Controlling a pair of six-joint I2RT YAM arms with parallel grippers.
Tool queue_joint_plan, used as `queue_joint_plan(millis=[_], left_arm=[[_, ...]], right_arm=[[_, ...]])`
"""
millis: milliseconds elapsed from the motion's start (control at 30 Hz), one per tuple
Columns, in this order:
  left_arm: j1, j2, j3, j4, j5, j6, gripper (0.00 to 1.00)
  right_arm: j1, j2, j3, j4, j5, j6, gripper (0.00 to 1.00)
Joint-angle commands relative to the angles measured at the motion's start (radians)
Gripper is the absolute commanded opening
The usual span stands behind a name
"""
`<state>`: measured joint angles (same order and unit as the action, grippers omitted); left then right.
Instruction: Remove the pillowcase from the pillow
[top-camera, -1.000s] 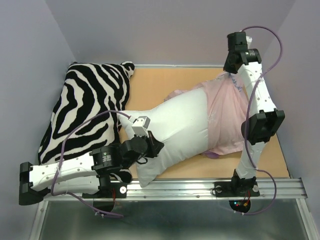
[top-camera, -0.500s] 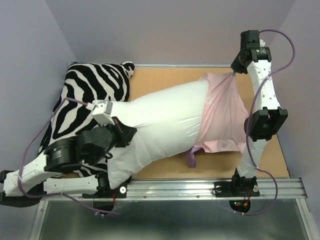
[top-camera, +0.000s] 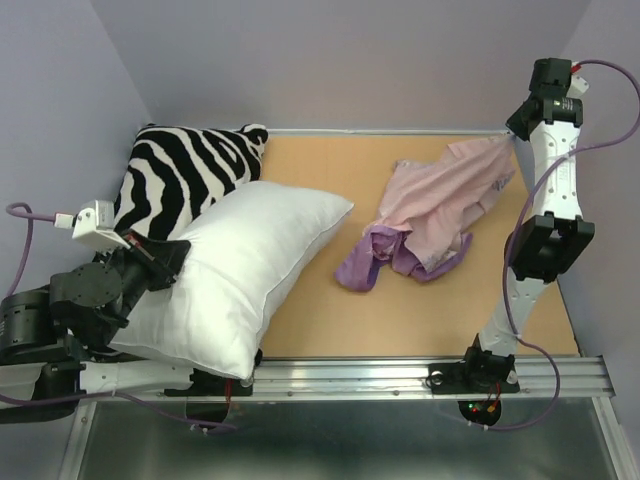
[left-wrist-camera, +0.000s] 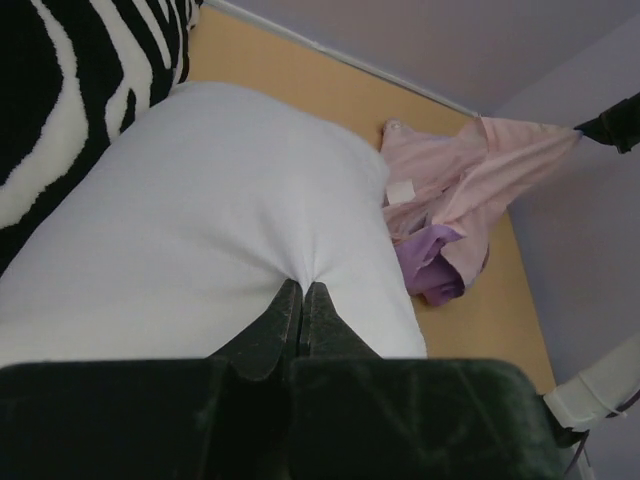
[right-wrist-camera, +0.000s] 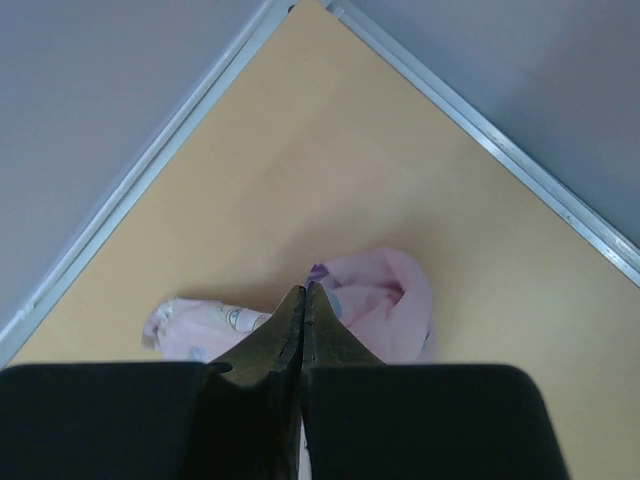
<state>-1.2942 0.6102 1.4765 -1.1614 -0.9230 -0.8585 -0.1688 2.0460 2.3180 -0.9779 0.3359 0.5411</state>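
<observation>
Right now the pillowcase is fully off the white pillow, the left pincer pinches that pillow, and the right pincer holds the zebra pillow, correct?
One thing is wrong: the right pincer holds the pillowcase by an edge, not the zebra pillow, as the top external view shows. The pillowcase is fully off the white pillow, and the left pincer pinches that pillow.

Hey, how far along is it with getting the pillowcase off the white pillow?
Essentially done: the pillow lies bare on the left, fully clear of the pillowcase, which sits crumpled apart from it on the table. In hand: the left gripper pinches the pillow's fabric, and the right gripper holds one edge of the pillowcase lifted. Left: probably just letting both go.
</observation>
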Motion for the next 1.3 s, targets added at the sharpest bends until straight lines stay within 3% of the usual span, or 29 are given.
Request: queue_joint_plan(millis=[0,300,533,700,1033,1267], left_arm=[[0.003,0.019,0.025,0.139,-0.085,0.071,0.00],[0.003,0.189,-0.123,0.518,0.099,0.226,0.00],[0.004,0.423,-0.237,0.767,0.286,0.228,0.00],[0.010,0.545,-0.275,0.890,0.366,0.211,0.00],[0.111,0.758,-0.373,1.123,0.565,0.182,0.00],[0.231,0.847,-0.438,1.259,0.699,0.188,0.00]], right_arm=[[-0.017,-0.015,0.064,0.108,0.042,0.013,0.01],[-0.015,-0.093,0.029,0.130,-0.081,-0.015,0.00],[-0.015,-0.234,-0.078,0.133,-0.178,-0.047,0.00],[0.014,-0.395,-0.256,0.186,-0.218,-0.079,0.01],[0.038,-0.452,-0.462,0.235,-0.222,-0.087,0.01],[0.162,-0.572,-0.842,0.405,-0.206,-0.049,0.01]])
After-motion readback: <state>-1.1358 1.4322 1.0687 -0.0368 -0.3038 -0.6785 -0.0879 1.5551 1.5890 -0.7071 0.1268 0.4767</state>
